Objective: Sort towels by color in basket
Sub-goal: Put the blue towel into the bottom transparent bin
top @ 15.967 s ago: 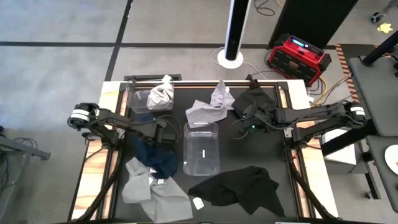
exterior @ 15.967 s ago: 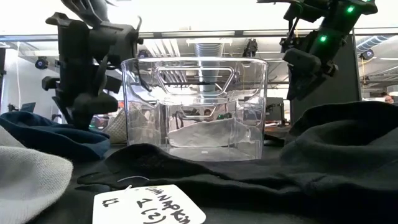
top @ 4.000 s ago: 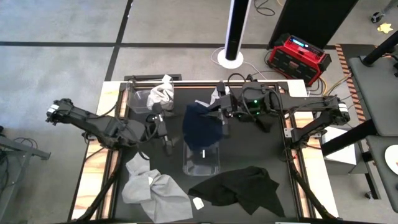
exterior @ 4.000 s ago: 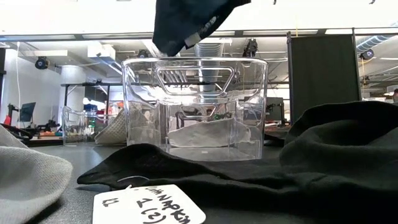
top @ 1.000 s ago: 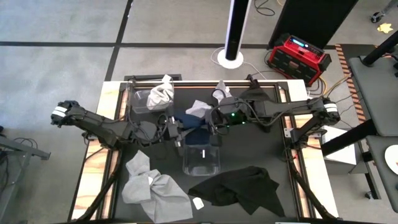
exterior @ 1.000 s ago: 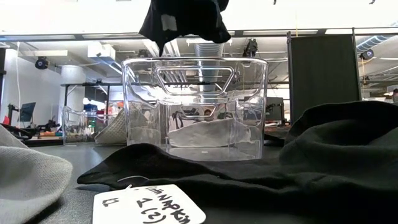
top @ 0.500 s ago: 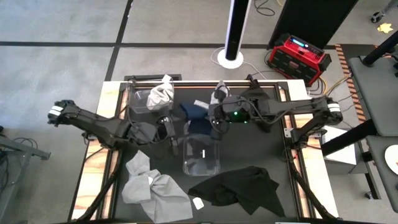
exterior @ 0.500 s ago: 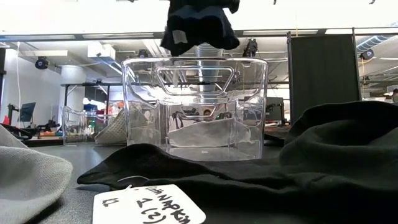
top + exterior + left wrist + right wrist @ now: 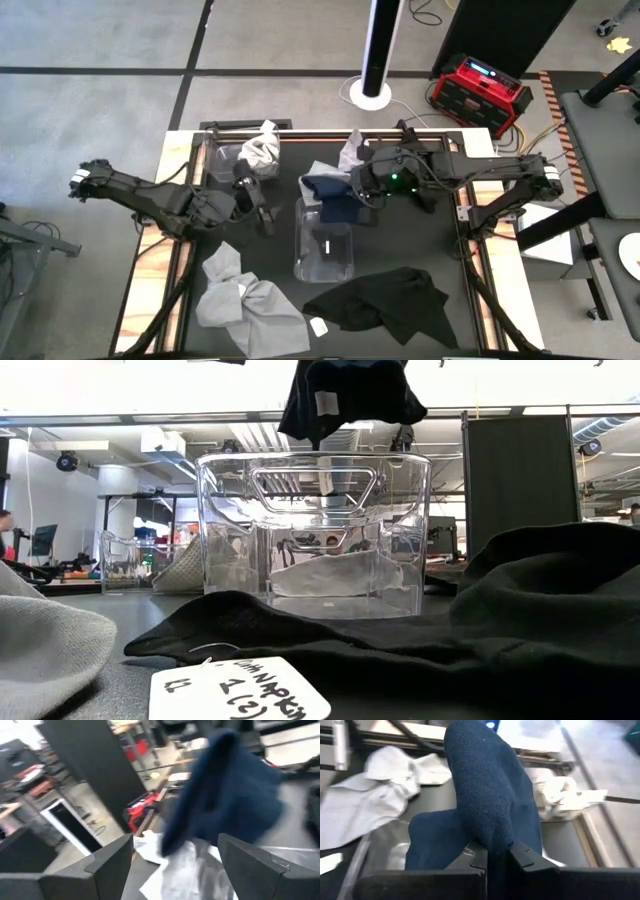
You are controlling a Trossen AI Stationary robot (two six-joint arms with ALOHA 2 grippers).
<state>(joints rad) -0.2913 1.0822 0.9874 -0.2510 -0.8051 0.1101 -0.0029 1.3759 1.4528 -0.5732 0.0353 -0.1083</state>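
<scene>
While I watch from the remote console, the right gripper (image 9: 352, 196) has its jaws clamped on the navy towel (image 9: 330, 196), which hangs bunched over the far rim of the centre clear bin (image 9: 324, 262), just above centre frame in the high view. In the low view the navy towel (image 9: 350, 398) dangles at top centre, above the bin's rim (image 9: 312, 458), not inside yet. Vs half a sec ago it has slid a bit to the right in that view; 4 s ago it was spread wider and hung more to the left.

Left gripper (image 9: 262, 208) sits left of the bin over the tabletop (image 9: 420, 250), jaws apart, holding nothing. It has backed off toward the left since 1 s ago, when it was right beside the towel.

Other towels: a light grey one (image 9: 258, 150) in the clear bin at upper left, light grey ones (image 9: 245, 300) at lower left, a white one (image 9: 322, 172) behind the navy towel, a black one (image 9: 385, 305) at lower right w/ a white tag (image 9: 319, 326) next to it. Those look unchanged vs earlier frames.
</scene>
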